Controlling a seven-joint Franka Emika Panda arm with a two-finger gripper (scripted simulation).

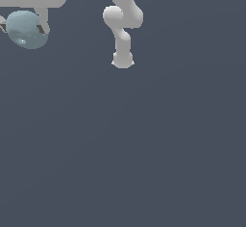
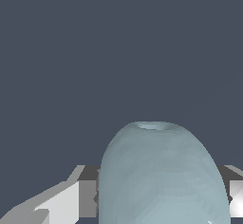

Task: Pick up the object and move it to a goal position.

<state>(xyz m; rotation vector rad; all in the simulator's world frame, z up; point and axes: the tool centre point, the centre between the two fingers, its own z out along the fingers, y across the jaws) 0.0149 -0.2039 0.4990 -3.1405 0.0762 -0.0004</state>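
Note:
The object is a pale blue-grey, slightly glossy ball [image 1: 26, 30] at the exterior view's upper left. My white gripper [image 1: 23, 28] is shut on it, with a dark fingertip showing on each side, and appears to hold it above the dark floor. In the wrist view the ball [image 2: 161, 171] fills the space between the two fingers [image 2: 88, 197] and looks dome-shaped with a small flat end. The upper part of the gripper is cut off by the exterior view's edge. No goal marker shows.
The arm's white links and base [image 1: 122, 57] stand at the upper middle of the exterior view. Plain dark blue-grey floor [image 1: 144, 149] fills the rest of both views.

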